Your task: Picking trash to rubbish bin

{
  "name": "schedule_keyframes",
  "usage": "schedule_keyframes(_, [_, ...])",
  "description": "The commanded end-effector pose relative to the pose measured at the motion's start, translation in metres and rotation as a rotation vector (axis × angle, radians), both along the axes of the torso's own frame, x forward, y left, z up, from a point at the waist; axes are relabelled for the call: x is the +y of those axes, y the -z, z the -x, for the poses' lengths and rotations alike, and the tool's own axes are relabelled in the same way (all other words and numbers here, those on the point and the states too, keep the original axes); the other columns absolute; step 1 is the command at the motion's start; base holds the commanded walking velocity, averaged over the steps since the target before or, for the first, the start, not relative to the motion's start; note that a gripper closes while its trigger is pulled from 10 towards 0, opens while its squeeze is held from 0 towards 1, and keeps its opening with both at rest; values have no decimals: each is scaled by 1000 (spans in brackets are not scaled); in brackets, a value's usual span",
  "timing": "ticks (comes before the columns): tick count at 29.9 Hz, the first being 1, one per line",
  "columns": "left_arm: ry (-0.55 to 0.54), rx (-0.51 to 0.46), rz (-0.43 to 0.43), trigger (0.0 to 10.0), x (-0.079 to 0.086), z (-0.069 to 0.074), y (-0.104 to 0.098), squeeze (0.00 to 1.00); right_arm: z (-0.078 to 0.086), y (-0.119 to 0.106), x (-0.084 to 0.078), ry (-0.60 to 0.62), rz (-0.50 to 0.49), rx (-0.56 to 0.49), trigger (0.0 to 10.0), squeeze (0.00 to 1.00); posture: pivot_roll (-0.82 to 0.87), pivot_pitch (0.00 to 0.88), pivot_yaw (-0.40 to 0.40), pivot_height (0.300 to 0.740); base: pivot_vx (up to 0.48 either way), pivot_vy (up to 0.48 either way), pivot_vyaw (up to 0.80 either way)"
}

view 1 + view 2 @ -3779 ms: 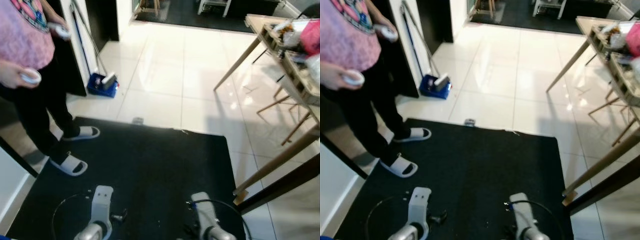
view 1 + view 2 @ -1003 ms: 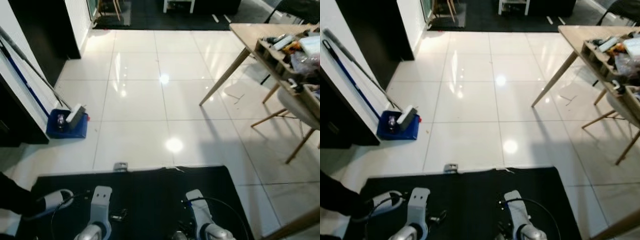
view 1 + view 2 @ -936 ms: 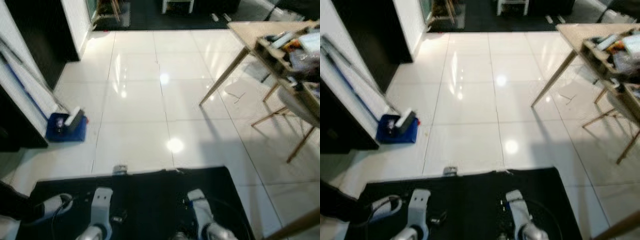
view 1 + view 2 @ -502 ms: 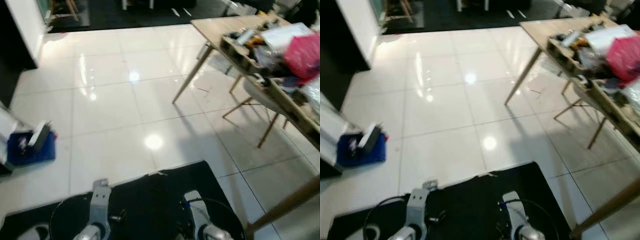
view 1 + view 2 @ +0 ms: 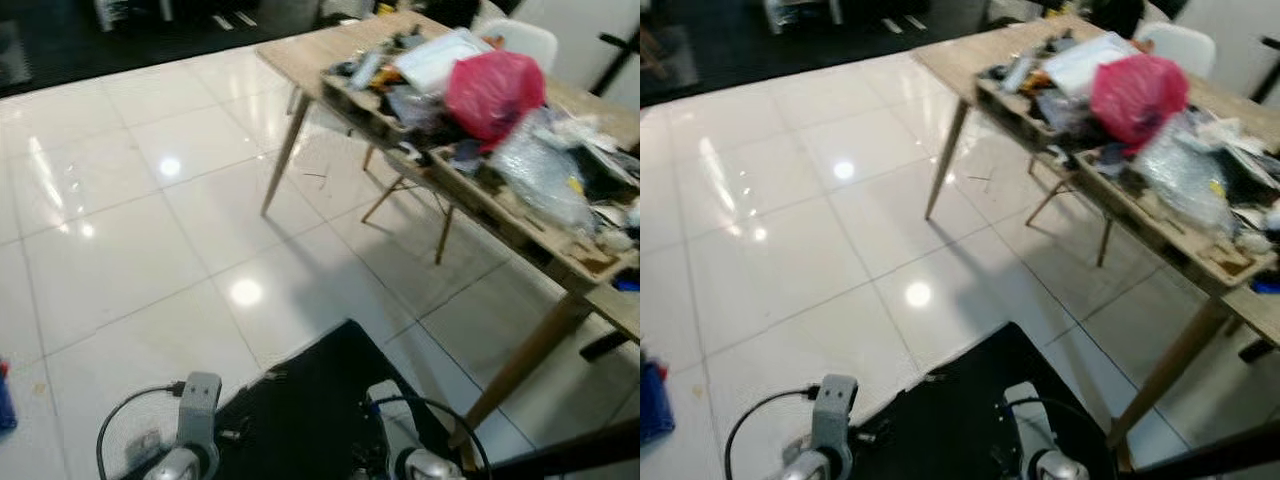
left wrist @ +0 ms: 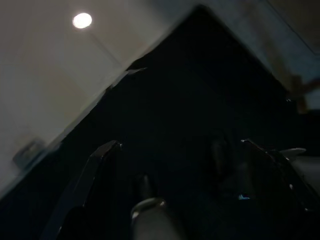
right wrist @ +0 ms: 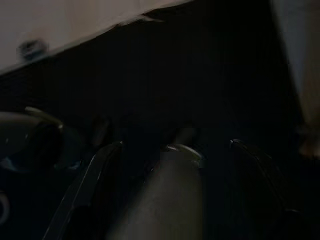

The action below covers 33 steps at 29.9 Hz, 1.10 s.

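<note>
Hanging low at the head views' bottom edge, both silver arms sit idle over a black floor mat (image 5: 300, 410). Left gripper (image 6: 180, 165) in its wrist view: two long black fingers (image 6: 97, 170) spread well apart, nothing btwn them, dark mat beneath. Right gripper (image 7: 172, 170) in its own wrist view: fingers (image 7: 95, 175) likewise apart, empty, over the same dark mat; very dim, little else readable. A black cable (image 5: 125, 415) loops off the left arm (image 5: 195, 420); the right arm (image 5: 410, 450) has a similar loop.

Beyond the mat's edge, glossy white floor tiles (image 5: 130, 250) w/ bright light reflections. At far left edge, a sliver of a blue object (image 5: 655, 410), mostly cut off.

To the right, a light wooden table on slanted legs (image 5: 300, 60) carries a wooden slatted crate or tray (image 5: 480, 200) piled w/ clutter: a red-pink plastic bag (image 5: 495, 90), clear bubble-wrap-like plastic (image 5: 540, 170), white papers (image 5: 435, 55), misc small items too blurred to name. No rubbish bin identifiable. A white chair back (image 5: 525, 40) stands behind the table.
</note>
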State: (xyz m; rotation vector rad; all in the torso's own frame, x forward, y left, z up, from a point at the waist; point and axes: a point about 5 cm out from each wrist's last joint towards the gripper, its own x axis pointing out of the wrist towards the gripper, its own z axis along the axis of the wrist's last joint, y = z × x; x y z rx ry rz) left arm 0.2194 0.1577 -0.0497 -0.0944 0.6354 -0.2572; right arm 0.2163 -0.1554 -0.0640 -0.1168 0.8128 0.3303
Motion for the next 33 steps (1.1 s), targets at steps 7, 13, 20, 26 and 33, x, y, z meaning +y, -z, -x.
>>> schedule_keyframes(7, [3,36,-1,10000,1,9,6,0,9,6,-4,30,4,34,10000,0,-28,158,-4,740,309,0,-800])
schedule_keyframes(13, [4,36,0,10000,1,9,6,0,11,7,-6,66,-1,46,10000,0,-28,159,-5,740,311,0,-800])
schedule_keyframes(20, [10,38,0,10000,1,10,6,0,14,9,-13,113,4,61,10000,0,-28,157,-4,740,307,0,-800])
schedule_keyframes(26, [15,35,-1,10000,1,8,6,0,18,11,-21,164,4,77,10000,0,-29,156,-4,740,304,0,-800])
schedule_keyframes(33, [30,44,-6,10000,1,11,7,0,21,12,-24,193,1,85,10000,0,-29,154,1,740,303,0,-800])
